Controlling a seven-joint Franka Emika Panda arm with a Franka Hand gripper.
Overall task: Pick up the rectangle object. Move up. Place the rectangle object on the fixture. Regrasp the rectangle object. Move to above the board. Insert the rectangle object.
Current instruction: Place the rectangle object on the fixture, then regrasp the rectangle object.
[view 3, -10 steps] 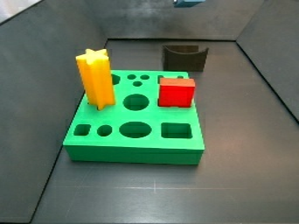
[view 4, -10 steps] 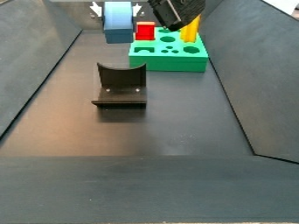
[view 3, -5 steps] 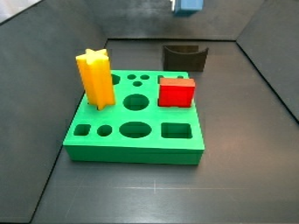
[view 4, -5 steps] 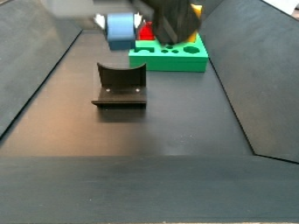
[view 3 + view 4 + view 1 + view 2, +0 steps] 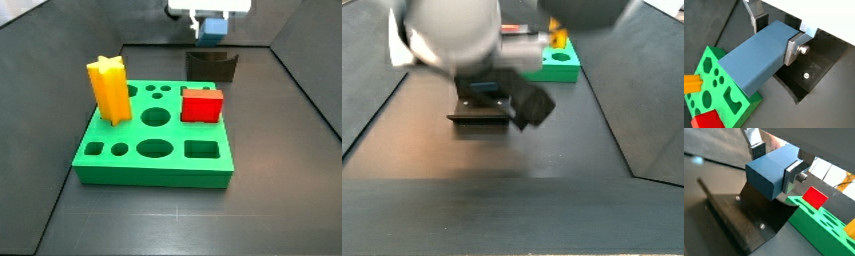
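My gripper (image 5: 777,34) is shut on the rectangle object (image 5: 756,61), a slate-blue block that sticks out lengthwise from between the silver fingers (image 5: 793,46). Both wrist views show the grasp, with the block (image 5: 769,174) just above the dark fixture (image 5: 751,220). In a side view the gripper (image 5: 210,22) holds the block (image 5: 210,30) above the fixture (image 5: 211,66) at the back. The green board (image 5: 201,172) lies in front of it. In the blurred side view the arm hides the gripper and most of the fixture (image 5: 476,116).
A yellow star post (image 5: 110,90) and a red cube (image 5: 201,104) stand in the board. Dark sloping walls (image 5: 314,100) enclose the floor on both sides. The board (image 5: 556,66) also shows behind the arm. The red cube (image 5: 815,197) shows beside the block.
The arm has come down with the block, from the top edge of the side view to just above the fixture. The other side view is now filled by the blurred arm.
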